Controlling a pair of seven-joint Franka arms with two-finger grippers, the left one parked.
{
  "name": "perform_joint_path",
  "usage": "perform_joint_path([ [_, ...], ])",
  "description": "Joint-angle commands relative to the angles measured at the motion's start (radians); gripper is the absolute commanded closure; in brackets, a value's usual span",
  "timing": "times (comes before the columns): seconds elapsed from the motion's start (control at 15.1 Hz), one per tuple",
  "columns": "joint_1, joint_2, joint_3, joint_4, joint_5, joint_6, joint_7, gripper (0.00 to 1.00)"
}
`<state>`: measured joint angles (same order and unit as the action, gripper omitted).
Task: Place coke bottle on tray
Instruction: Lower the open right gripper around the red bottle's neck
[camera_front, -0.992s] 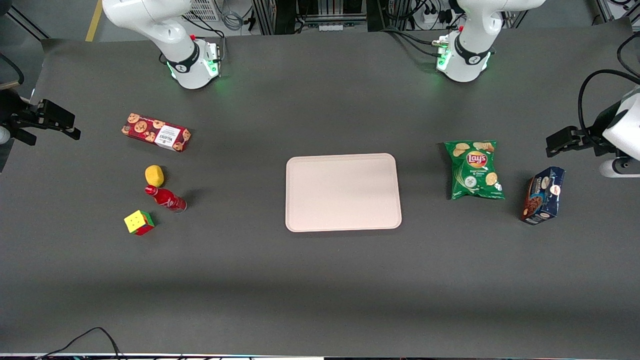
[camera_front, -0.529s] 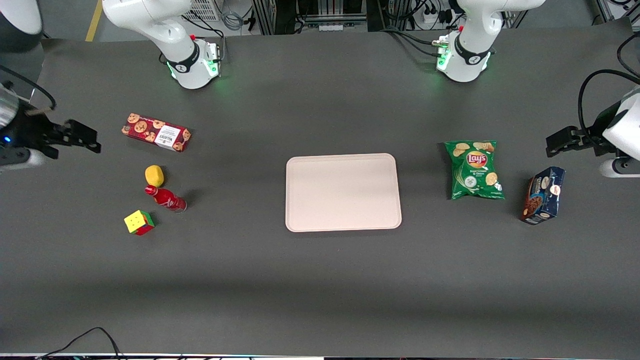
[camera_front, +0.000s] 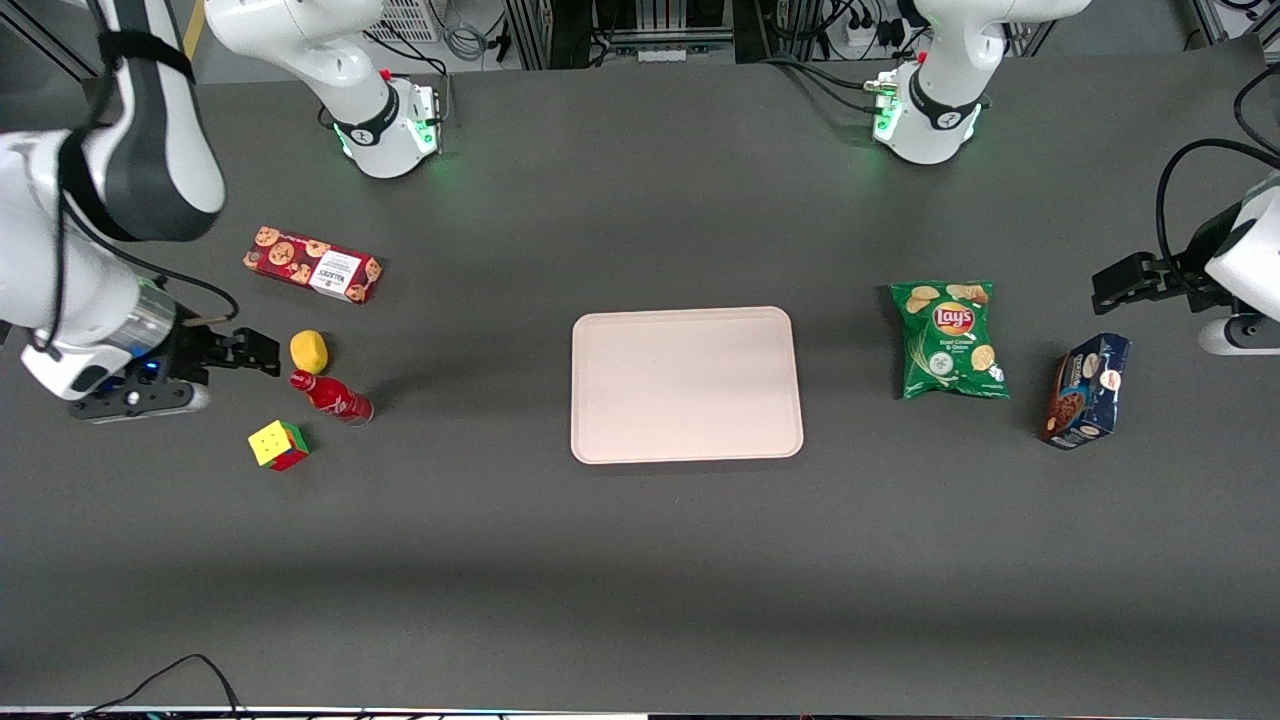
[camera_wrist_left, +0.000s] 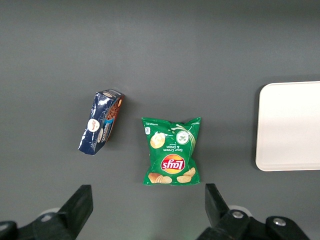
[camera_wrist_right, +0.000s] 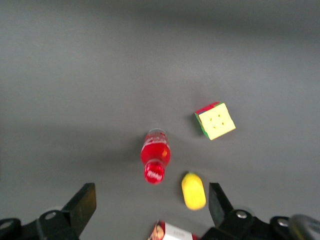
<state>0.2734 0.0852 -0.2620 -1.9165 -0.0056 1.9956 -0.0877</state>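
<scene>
Spreading wide apart, the two fingers of the gripper hold nothing. The gripper hangs above the table toward the working arm's end, just beside the yellow lemon-like object and close to the red cap of the coke bottle, but it touches neither of them. The coke bottle stands on the table, not on the tray; it is a little nearer to the front camera than the yellow object. The puzzle cube sits nearer to the front camera than the bottle and apart from it. The red cookie box lies farther from the front camera than the yellow object. The tray is in the middle of the table, well apart from the bottle. Toward the parked arm's end lie the green chips bag and the dark blue cookie box.
</scene>
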Motion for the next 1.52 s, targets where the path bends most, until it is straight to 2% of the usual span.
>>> perform_joint_path([
  [0.0,0.004,-0.053,0.003,-0.214,-0.002,0.213,0.016,0.0],
  [0.2,0.003,-0.05,0.003,-0.306,-0.002,0.319,0.008,0.0],
  [0.99,-0.008,-0.004,0.003,-0.377,-0.001,0.437,-0.03,0.02],
  [1.19,-0.011,0.005,0.003,-0.377,-0.001,0.451,-0.072,0.24],
  [1.45,-0.011,0.007,0.003,-0.377,-0.001,0.451,-0.073,0.66],
])
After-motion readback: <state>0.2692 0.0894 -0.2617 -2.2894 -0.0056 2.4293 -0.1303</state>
